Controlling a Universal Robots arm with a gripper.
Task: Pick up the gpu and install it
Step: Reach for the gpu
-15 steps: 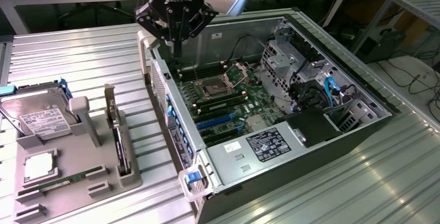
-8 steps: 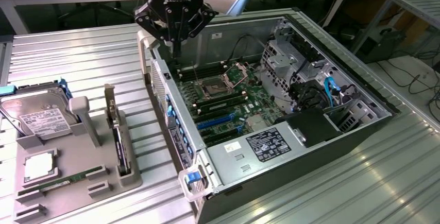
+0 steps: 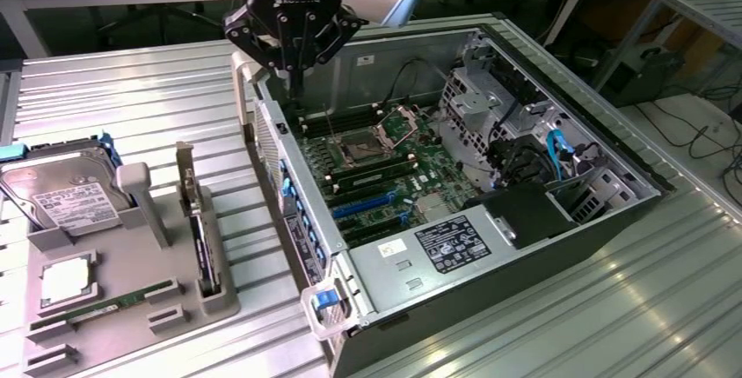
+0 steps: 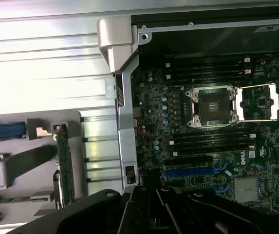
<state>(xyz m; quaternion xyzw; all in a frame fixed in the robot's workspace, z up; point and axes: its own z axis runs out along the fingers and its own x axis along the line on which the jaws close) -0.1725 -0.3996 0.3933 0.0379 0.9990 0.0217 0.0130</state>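
The gpu [image 3: 200, 222] is a thin green card standing on edge in a slot of the grey holder tray [image 3: 174, 308], its silver bracket toward the far end. In the wrist view the gpu [image 4: 65, 165] appears edge-on beside the case wall. My black gripper [image 3: 295, 91] hangs over the rear corner of the open computer case [image 3: 545, 56], to the exterior view's right of the gpu and well apart from it. Its fingers [image 4: 151, 187] are shut with nothing between them. Below lies the motherboard [image 3: 383, 161] with blue expansion slots [image 3: 365, 204].
The tray also carries a silver hard drive [image 3: 64, 191], a processor chip [image 3: 68, 278] and a RAM stick [image 3: 116, 300]. Inside the case are the bare processor socket [image 4: 214, 105], drive cages [image 3: 487, 100] and blue cables [image 3: 557, 152]. Ribbed metal tabletop [image 3: 139, 100] surrounds everything.
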